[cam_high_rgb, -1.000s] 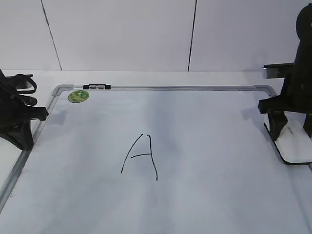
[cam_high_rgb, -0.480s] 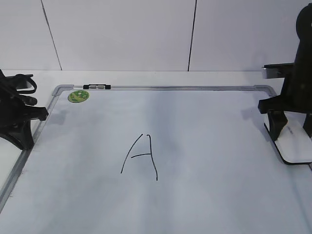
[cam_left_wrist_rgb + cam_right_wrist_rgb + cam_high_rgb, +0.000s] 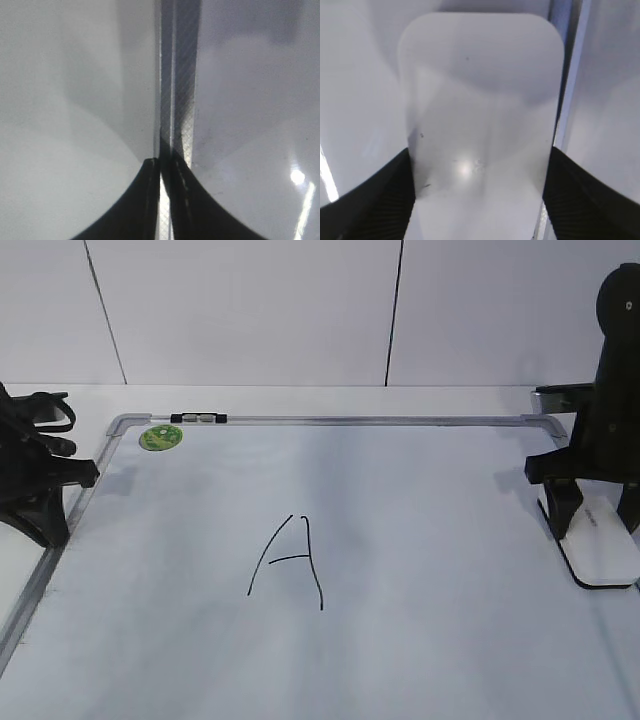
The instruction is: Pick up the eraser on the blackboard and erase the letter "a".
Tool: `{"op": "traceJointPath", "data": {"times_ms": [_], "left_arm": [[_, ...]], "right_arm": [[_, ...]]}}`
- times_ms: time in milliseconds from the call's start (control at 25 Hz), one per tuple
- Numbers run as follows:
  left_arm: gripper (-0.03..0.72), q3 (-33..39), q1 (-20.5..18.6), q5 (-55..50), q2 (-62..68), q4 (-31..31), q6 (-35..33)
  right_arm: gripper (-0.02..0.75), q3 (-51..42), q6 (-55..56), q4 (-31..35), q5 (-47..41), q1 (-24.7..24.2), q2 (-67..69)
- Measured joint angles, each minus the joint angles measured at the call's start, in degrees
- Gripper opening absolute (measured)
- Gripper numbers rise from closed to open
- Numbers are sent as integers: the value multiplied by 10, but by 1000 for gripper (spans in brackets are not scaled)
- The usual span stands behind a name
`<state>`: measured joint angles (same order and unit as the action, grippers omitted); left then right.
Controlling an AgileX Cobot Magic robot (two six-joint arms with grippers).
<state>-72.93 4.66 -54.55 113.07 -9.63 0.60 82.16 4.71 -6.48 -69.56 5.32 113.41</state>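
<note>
The white eraser (image 3: pixel 600 552) lies at the right edge of the blackboard (image 3: pixel 430 530). My right gripper (image 3: pixel 596 526) stands straight down over it, one black finger against each long side, shut on the eraser. The right wrist view shows the eraser (image 3: pixel 480 90) filling the gap of the right gripper (image 3: pixel 479 180), with both fingers touching its edges. The letter "a" is in view: a tall capital "A" (image 3: pixel 292 562) in thin black marker shows at mid-board. My left gripper (image 3: pixel 88 475) rests shut at the board's left edge.
In the left wrist view the left gripper (image 3: pixel 161 162) hangs just above the board's silver frame (image 3: pixel 181 100). A round green sticker (image 3: pixel 160 437) sits at the board's far left corner, with a small black clip (image 3: pixel 199 418) beside it on the frame.
The right arm has come down a little, and the eraser has moved with it. The left arm has not moved.
</note>
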Motion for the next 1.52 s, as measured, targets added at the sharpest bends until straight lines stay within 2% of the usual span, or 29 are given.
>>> {"op": "traceJointPath", "data": {"times_ms": [360,1120,1520], "left_arm": [[39,0,0,0,0,0,0],[42,0,0,1,0,0,0],[46,0,0,1,0,0,-1]], "right_arm": [[606,0,-1,0,0,0,5],[606,1,-8,0,0,0,5],[608,32,-8,-1,0,0,5]]}}
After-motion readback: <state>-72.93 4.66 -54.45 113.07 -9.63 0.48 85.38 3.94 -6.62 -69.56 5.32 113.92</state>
